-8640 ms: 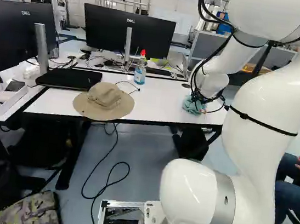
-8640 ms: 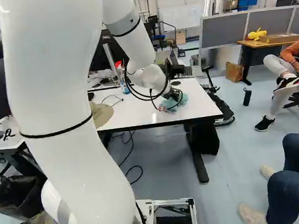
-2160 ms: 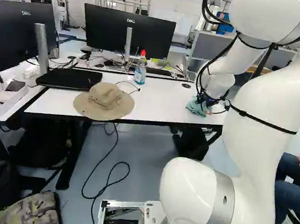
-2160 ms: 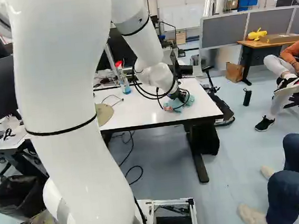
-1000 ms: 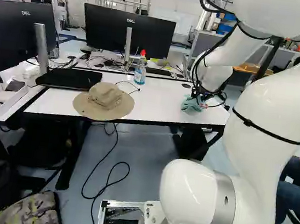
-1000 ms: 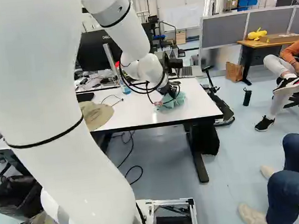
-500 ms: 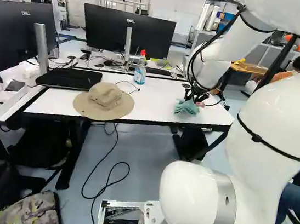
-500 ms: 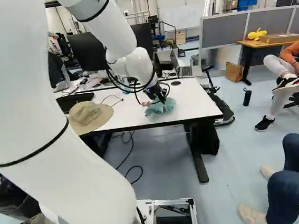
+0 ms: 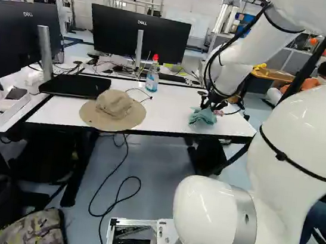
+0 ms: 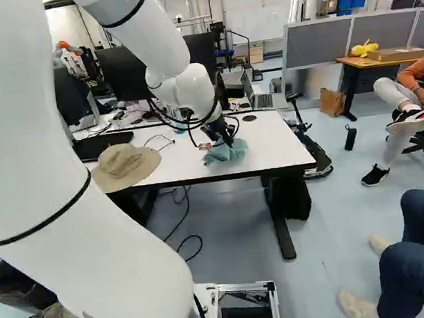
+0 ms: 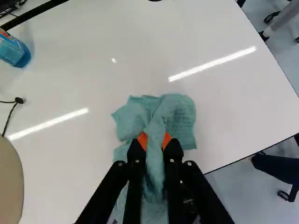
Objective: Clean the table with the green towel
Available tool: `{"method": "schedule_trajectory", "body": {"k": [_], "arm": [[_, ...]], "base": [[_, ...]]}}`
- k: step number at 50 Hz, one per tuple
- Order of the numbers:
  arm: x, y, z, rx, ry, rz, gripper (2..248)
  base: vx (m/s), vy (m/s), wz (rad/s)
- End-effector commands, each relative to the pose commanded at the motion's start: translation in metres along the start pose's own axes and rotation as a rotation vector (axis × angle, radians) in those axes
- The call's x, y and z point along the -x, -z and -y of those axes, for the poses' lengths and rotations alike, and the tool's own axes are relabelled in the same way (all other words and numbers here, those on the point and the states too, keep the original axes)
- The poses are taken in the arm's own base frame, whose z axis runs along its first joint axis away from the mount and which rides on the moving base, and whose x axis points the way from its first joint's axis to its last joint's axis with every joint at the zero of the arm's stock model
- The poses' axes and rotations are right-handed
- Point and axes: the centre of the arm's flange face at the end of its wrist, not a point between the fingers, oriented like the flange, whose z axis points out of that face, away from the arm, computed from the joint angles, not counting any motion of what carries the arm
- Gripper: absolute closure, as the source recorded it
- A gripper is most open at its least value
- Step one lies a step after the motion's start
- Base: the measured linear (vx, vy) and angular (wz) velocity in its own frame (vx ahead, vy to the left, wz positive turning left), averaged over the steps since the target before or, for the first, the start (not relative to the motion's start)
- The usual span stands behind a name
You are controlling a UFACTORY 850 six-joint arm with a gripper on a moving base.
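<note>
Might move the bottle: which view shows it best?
Left base view: the bottle stands whole there, red top included. The wrist view catches only its lower part; the arm hides most in the right base view.

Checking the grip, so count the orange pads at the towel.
2, in the wrist view: one orange pad and a second orange pad, on opposite sides of the green towel pinched between them.
</note>
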Motion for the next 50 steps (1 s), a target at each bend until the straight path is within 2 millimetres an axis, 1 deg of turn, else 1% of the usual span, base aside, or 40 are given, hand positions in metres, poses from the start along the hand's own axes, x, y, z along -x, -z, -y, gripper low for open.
{"method": "schedule_trajectory", "body": {"k": [9,23,50], "arm": [[-0.01,-0.006,0.008,-0.008,0.014,-0.002,197],[-0.024,-0.014,0.03,-0.031,0.051,-0.021,197],[-0.025,-0.013,0.076,-0.085,0.132,-0.088,197]], "base": [[0.0,0.0,0.0],[0.0,0.0,0.0],[0.0,0.0,0.0]]}}
